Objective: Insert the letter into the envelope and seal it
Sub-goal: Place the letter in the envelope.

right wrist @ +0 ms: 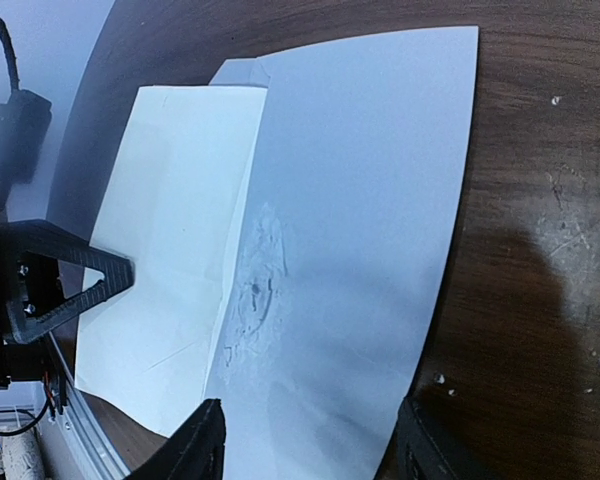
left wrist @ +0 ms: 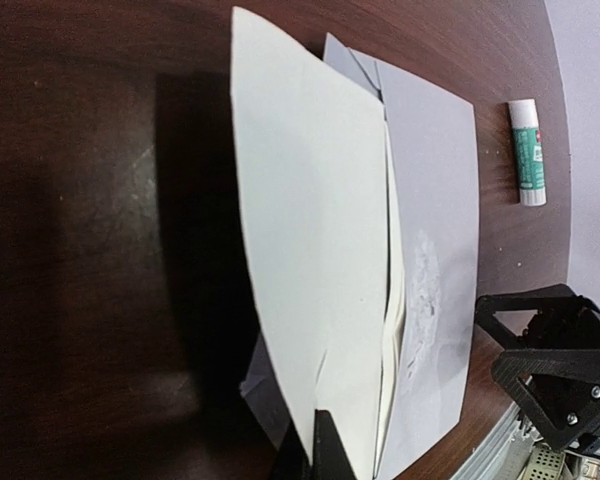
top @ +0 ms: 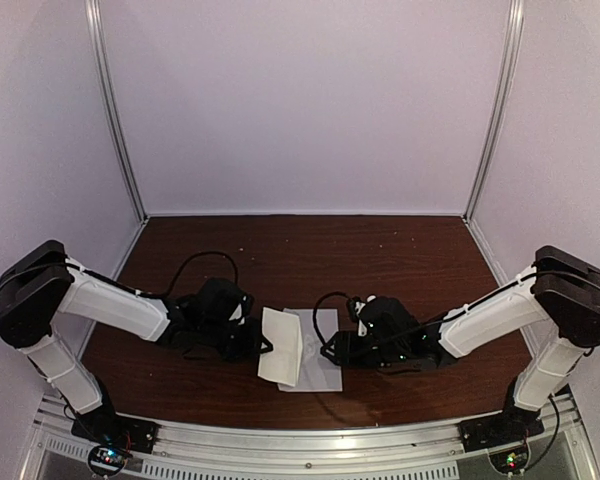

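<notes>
We're looking at the letter [left wrist: 310,250]: a plain cream-white sheet at the near middle of the table [left wrist: 80,250], between the two arms. It isn't lying flat. It tilts up off the wood, casting a dark shadow on its left, and we can see layers along its right edge. That edge overlaps the left part of the envelope [left wrist: 435,200].

The left gripper [top: 261,344] has its jaws clenched on the left edge of the letter, about midway along. In the left wrist view one dark finger [left wrist: 326,448] sits right on the paper's edge.

The envelope is a pale grey sheet lying flat on the table, partly under the letter. A pointed corner pokes out past the letter's far end. Near its middle we see a rough, scuffed patch [right wrist: 255,290], just beside the letter's edge.

The right gripper [right wrist: 310,440] is released, with its jaws standing well apart over the right side of the envelope, about midway along. One finger is by the letter's edge and the other is by the envelope's right edge. We can't tell whether they press on the paper.

Further right, well apart from the papers, a white glue stick [left wrist: 527,152] with a green label lies on the wood.
</notes>
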You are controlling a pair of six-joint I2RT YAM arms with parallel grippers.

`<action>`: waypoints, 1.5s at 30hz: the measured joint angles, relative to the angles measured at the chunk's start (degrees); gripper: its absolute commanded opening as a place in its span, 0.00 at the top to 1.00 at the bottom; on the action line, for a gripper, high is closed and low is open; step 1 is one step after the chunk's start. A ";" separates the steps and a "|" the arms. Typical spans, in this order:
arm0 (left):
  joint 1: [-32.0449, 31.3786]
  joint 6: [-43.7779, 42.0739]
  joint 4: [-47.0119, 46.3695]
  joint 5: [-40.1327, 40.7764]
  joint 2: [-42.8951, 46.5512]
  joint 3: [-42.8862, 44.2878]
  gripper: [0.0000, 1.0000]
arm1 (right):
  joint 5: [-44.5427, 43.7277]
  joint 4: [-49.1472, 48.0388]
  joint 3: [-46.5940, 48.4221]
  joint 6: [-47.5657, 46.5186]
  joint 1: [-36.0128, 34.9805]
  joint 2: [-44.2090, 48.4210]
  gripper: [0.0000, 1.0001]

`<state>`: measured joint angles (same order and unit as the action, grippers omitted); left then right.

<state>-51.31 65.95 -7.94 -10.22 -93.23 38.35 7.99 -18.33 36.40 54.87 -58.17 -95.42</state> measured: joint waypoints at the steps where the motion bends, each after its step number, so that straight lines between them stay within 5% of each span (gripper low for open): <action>1: 0.00 0.00 -0.09 -0.04 -0.11 0.00 1.00 | 0.02 -0.15 0.00 0.02 -0.04 -0.07 0.41; 45: 0.26 -6.54 -5.11 4.87 -1.60 -2.43 1.00 | 0.22 -1.99 1.46 0.72 -1.05 -2.19 0.41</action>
<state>-51.05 59.42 -13.06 -5.34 -94.83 35.92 8.21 -20.32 37.87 55.59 -59.22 -97.60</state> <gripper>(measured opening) 0.008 0.592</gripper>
